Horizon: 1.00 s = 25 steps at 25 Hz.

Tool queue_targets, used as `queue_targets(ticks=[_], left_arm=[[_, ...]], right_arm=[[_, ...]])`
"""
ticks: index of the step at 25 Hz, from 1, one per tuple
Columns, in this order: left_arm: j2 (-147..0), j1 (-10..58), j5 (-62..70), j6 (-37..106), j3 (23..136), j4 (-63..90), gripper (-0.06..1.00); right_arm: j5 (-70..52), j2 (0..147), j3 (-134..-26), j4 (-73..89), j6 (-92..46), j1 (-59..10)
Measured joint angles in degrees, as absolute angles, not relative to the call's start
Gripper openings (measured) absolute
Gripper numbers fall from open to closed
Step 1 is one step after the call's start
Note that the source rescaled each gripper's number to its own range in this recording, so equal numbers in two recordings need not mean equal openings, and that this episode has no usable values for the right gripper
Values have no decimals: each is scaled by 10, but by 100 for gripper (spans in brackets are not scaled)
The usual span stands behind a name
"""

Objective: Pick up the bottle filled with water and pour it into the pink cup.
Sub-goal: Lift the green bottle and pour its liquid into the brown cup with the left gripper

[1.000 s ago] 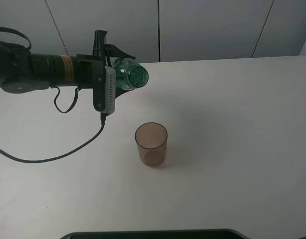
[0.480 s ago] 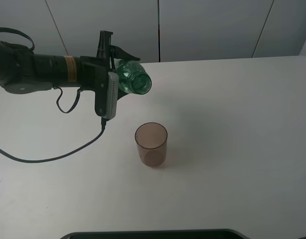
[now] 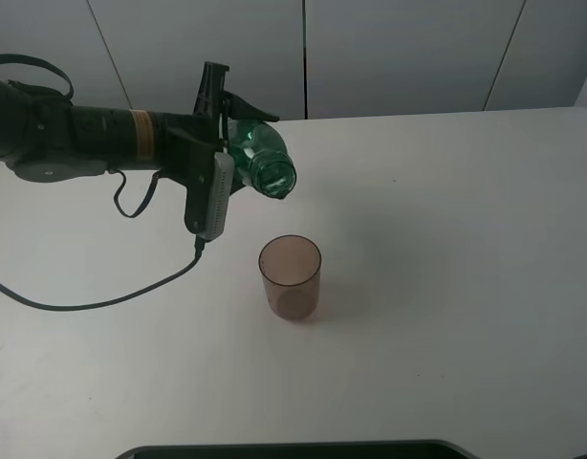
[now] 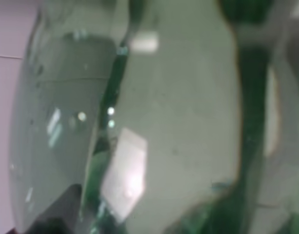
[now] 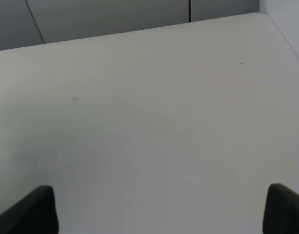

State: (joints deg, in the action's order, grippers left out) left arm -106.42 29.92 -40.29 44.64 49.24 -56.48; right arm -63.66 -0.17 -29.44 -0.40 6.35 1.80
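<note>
Left gripper (image 3: 238,120) is clamped across the body of the bottle (image 3: 260,163), held in the air and tipped with its open mouth angled down toward the pink cup (image 3: 291,277). The mouth sits above the cup but short of its rim, on the far-left side. We see no stream.

The left wrist view is filled by the bottle (image 4: 62,126), too close to read a water level.

Handling, our judgement: thin plastic walls flex under squeeze, and the load lightens and shifts as water runs. A mid-body grip suits, firm but not crushing. The cup looks light and would tip at a knock.

Right gripper (image 5: 161,214) hangs over the bare table (image 3: 446,239), fingers wide apart and empty.

Around: only the arm's cable (image 3: 131,287), trailing left of the cup. Nothing stands between mouth and cup.
</note>
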Motion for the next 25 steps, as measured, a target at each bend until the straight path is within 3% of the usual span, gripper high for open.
queue_targets(ticks=[25], left_arm=[[-1064,302,-399,523,492,-547,4]], right_arm=[[-637,-2,-294,-4,64,18]])
